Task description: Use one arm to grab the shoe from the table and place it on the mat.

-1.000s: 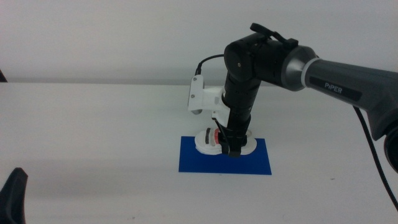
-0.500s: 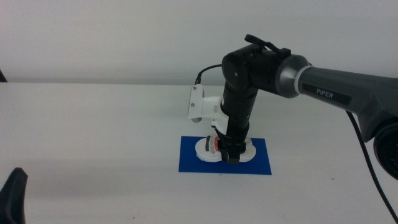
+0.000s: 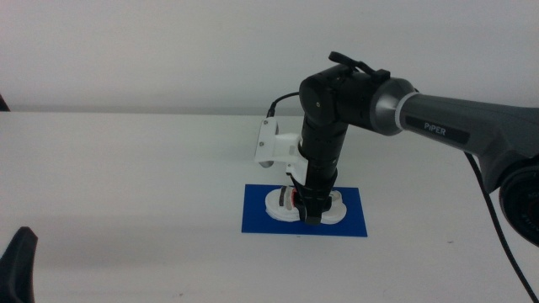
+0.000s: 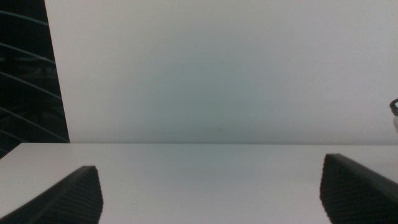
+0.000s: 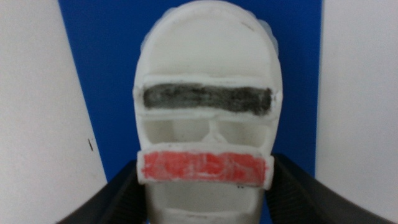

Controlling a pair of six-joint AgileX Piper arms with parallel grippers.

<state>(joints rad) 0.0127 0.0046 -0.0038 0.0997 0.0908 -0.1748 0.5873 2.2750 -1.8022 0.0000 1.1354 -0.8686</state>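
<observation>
Gripping the shoe (image 5: 206, 134) with my right fingers (image 5: 205, 186) over the mat (image 3: 257, 217), seemingly landed; next, letting go.

Black-grey arm (image 3: 438, 126), white wrist part (image 3: 271, 145), "PiPER" lettering.

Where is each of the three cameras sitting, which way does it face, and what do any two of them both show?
Middle view: above the table, looking forward and down; right arm over the mat.
Left wrist view: low over the table, facing the wall; open left gripper.
Right wrist view: looks down on the shoe between the right gripper.
Middle and right wrist views share shoe and mat.
</observation>
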